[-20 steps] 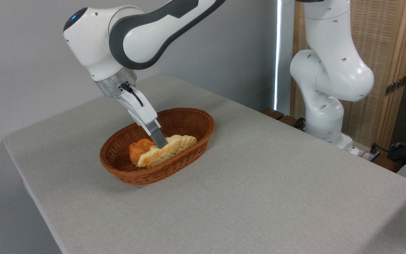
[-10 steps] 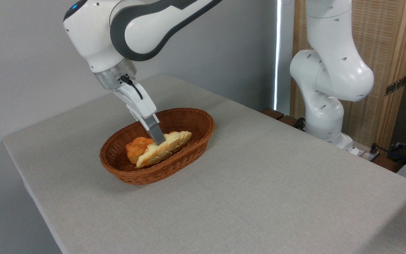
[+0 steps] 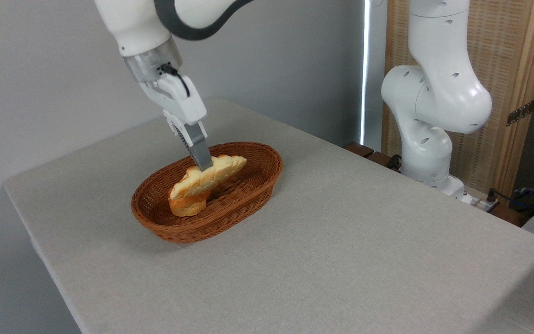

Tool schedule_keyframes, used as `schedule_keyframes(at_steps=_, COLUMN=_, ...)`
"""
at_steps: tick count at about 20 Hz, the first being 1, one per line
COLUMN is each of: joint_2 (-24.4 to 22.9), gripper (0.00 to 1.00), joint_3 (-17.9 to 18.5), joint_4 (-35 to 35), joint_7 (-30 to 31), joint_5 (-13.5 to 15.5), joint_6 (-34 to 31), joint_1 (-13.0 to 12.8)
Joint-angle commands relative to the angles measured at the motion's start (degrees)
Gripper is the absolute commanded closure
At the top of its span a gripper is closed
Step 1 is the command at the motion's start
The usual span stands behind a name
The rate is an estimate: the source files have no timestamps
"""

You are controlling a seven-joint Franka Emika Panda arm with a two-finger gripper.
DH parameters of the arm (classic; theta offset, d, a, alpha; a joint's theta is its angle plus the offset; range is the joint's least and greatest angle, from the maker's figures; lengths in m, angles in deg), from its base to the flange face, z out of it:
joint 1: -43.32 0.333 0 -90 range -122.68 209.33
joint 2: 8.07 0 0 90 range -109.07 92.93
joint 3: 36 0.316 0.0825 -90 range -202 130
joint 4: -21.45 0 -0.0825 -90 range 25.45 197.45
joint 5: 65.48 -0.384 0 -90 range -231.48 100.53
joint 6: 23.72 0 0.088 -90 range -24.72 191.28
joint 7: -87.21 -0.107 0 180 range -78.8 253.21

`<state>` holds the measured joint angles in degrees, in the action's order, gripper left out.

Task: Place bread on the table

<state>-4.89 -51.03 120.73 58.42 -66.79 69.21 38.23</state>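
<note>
Lifted by one gripper (image 3: 204, 163), one bread (image 3: 206, 177) clears one bun (image 3: 187, 207).

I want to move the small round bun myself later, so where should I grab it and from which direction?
Judging from this view, take the round bun across its middle, coming straight down from above. It sits low inside the basket, whose wall blocks a sideways approach. For now the braided loaf, lifted in the end effector, hangs over it, so wait until that clears.

No readable text or labels.
</note>
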Motion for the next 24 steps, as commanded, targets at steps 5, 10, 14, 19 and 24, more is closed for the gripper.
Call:
schedule_keyframes(at_steps=5, joint_2=-3.1, gripper=1.0, joint_3=10.0, joint_4=0.1, joint_7=-5.7, joint_5=0.1, joint_6=-1.5, joint_1=-0.2)
schedule_keyframes(at_steps=10, joint_2=-3.0, gripper=0.99, joint_3=16.4, joint_4=0.3, joint_7=-15.8, joint_5=-0.5, joint_6=-3.0, joint_1=-0.2)
schedule_keyframes(at_steps=14, joint_2=-2.7, gripper=0.17, joint_3=17.8, joint_4=0.3, joint_7=-18.3, joint_5=-0.8, joint_6=-4.0, joint_1=-0.2)
schedule_keyframes(at_steps=19, joint_2=-2.6, gripper=0.0, joint_3=17.9, joint_4=0.4, joint_7=-18.3, joint_5=-0.8, joint_6=-4.0, joint_1=-0.1)
schedule_keyframes(at_steps=24, joint_2=-2.5, gripper=0.0, joint_3=17.9, joint_4=0.5, joint_7=-18.3, joint_5=-0.8, joint_6=-4.0, joint_1=-0.1)
